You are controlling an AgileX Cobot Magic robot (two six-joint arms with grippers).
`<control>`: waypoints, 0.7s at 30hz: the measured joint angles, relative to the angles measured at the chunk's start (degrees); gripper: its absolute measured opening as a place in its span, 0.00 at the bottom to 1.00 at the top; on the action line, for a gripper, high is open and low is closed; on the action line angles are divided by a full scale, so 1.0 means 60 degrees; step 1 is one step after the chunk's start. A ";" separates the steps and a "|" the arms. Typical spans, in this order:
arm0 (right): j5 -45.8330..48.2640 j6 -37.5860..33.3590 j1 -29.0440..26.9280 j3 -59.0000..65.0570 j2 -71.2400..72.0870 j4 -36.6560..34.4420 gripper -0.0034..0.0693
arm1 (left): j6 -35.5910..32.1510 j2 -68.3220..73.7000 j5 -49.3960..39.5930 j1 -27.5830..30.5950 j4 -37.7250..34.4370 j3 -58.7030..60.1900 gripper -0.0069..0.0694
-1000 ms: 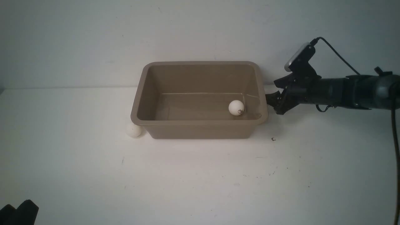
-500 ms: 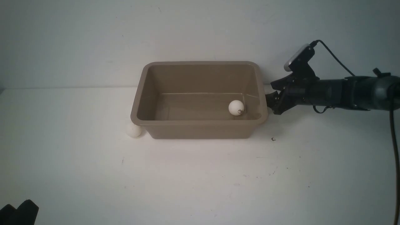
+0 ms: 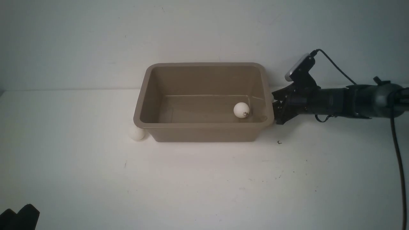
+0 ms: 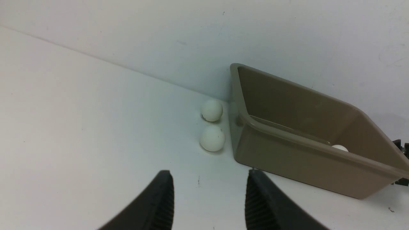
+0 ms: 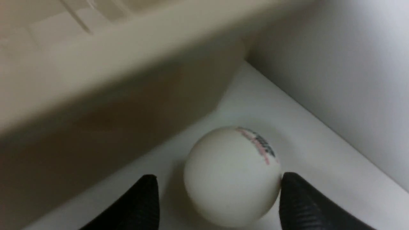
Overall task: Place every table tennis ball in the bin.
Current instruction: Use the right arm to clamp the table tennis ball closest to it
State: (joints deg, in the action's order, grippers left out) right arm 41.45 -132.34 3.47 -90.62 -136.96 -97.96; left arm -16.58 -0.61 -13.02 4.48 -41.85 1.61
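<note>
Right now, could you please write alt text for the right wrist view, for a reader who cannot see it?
A white table tennis ball with a printed logo sits on the white table between the open black jaws of the right gripper, not yet clamped. The outer wall of the brown bin rises close beside it, blurred.
</note>
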 joint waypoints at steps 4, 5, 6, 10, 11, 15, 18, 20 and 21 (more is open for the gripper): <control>-0.0031 -0.0117 0.0096 -0.0130 -0.0030 -0.0009 0.63 | -0.0002 0.0000 0.0000 0.0000 0.0000 0.0000 0.47; -0.0092 -0.0117 0.0118 -0.0217 -0.0078 -0.0018 0.61 | -0.0002 0.0000 0.0000 0.0000 0.0000 0.0000 0.47; -0.0166 -0.0105 0.0139 -0.0315 -0.0139 -0.0029 0.59 | -0.0010 0.0000 0.0000 0.0000 0.0000 0.0000 0.47; -0.0518 -0.0013 0.0147 -0.0492 -0.0315 -0.0146 0.51 | -0.0040 0.0000 0.0000 0.0000 -0.0068 0.0000 0.47; -0.0639 -0.0062 0.0147 -0.0520 -0.0315 -0.0166 0.51 | -0.0059 0.0000 0.0000 0.0000 -0.0089 0.0000 0.47; -0.0748 -0.0256 0.0052 -0.0528 -0.0315 -0.0186 0.51 | -0.0079 0.0000 0.0000 0.0000 -0.0141 0.0000 0.47; -0.0757 -0.0293 -0.0294 -0.0528 -0.0217 -0.0144 0.51 | -0.0113 0.0000 0.0000 0.0000 -0.0142 0.0000 0.47; -0.0732 -0.0118 -0.0509 -0.0505 -0.0107 -0.0087 0.51 | -0.0120 0.0000 0.0000 0.0000 -0.0142 0.0000 0.47; -0.0686 0.0250 -0.0770 -0.0483 0.0123 0.0062 0.51 | -0.0131 0.0000 0.0000 0.0000 -0.0150 0.0000 0.47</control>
State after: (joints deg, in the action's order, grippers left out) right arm 37.33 -130.84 -1.15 -93.52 -136.22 -97.58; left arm -17.37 -0.61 -13.02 4.48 -42.74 1.61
